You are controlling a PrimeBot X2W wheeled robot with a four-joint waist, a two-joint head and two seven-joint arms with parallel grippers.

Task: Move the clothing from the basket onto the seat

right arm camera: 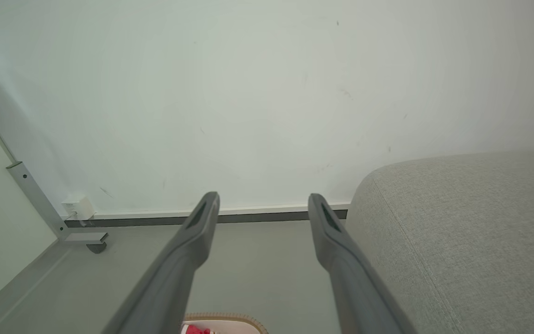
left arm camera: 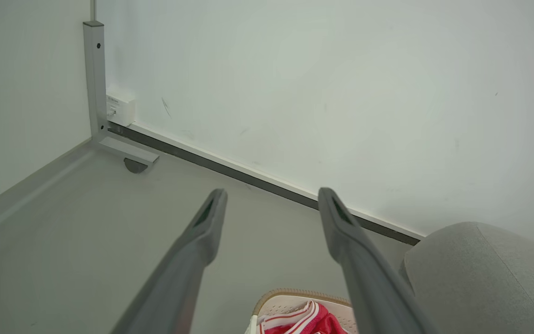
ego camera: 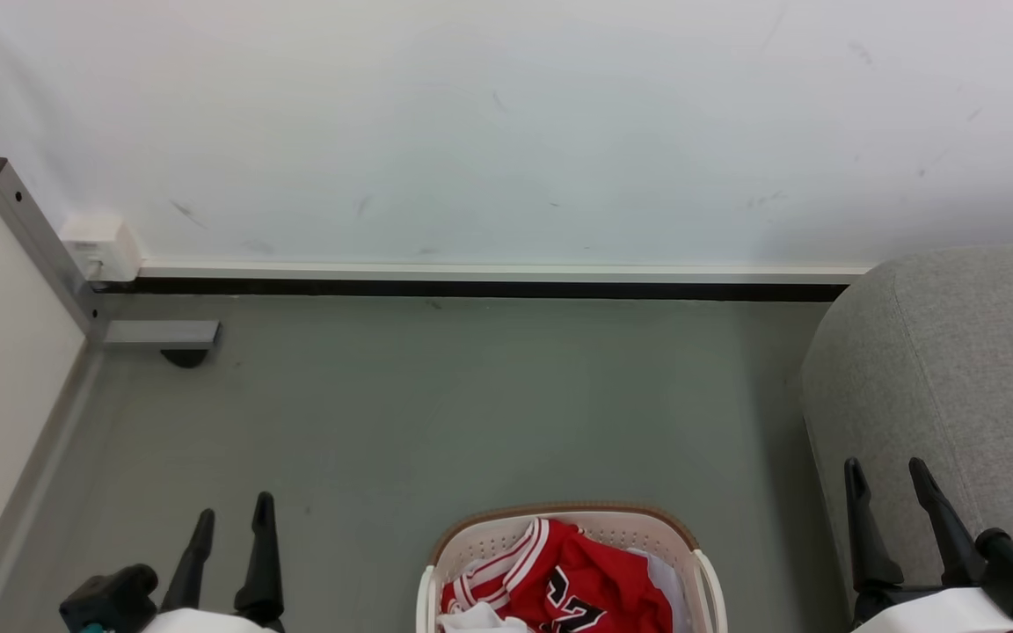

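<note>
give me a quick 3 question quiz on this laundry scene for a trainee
1. True or false: the red thin-fabric jersey with striped trim lies in the oval cream-white perforated plastic basket.
2. The large grey fabric-upholstered seat stands on which side of the basket? A: the robot's left. B: the robot's right. C: on top of it.
3. Fill in: the left jaws and the right jaws both stand ____, holding nothing.
Key: 1 true; 2 B; 3 open.
</note>
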